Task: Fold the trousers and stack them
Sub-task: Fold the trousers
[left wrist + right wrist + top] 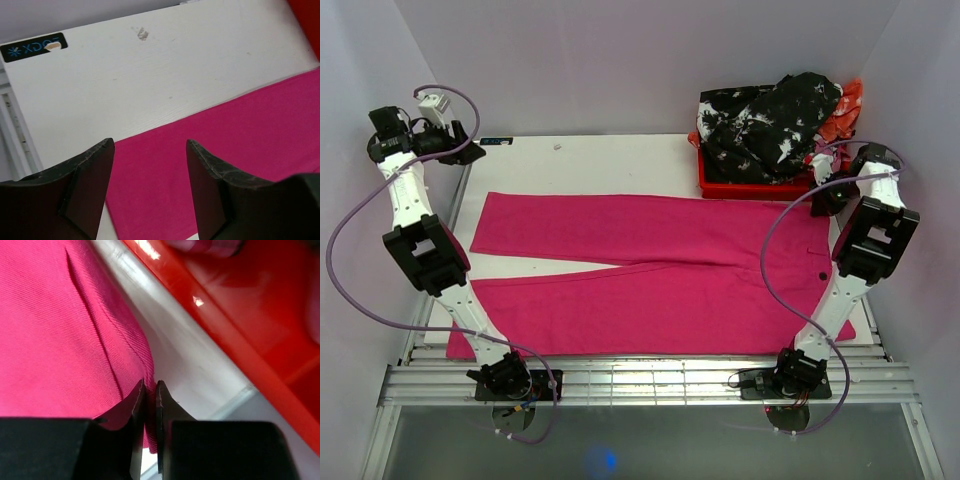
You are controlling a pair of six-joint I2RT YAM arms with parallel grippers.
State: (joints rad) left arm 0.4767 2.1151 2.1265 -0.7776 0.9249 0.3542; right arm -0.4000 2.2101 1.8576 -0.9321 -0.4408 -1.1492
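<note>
Altogether one pair of trousers (650, 270), one red crate (750, 188) of other clothes, two tools: left tool (150, 145) wide, right tool (150, 386) tight on the trousers.

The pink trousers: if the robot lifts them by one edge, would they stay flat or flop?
Probably floppy: the trousers lie flat against the table, with a soft crease near the right gripper. Likely light: its jaws pinch only a thin edge. Lifted there, the rest would probably sag and drag.

Pink trousers (650, 275) flat across white table (590, 160)
</note>
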